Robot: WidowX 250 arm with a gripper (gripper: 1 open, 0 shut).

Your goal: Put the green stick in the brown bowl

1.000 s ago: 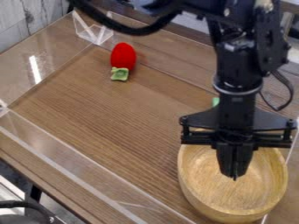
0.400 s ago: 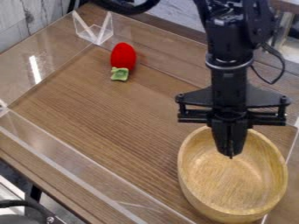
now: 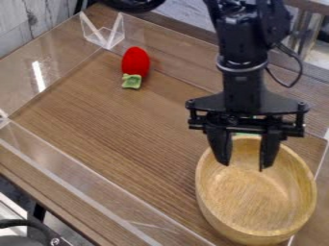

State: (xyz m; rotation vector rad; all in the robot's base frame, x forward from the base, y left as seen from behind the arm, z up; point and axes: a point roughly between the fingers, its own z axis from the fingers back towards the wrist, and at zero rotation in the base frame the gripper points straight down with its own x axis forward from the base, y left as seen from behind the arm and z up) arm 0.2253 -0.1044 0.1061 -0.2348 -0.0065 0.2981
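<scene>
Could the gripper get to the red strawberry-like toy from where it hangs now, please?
Probably yes: the open gripper hangs over the light-brown wooden bowl, and only bare wooden tabletop lies between it and the red strawberry-like toy.

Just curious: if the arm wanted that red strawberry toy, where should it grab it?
Probably from straight above, pinching the strawberry across its red middle, the narrower way. It lies on its side on the table, with open space on either side.

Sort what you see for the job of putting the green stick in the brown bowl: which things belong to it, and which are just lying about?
Belongs to the job: brown bowl; gripper, open above it. The green stick is partly visible behind the gripper, at the bowl's far rim.

Lying about: red strawberry toy; clear plastic piece.
</scene>
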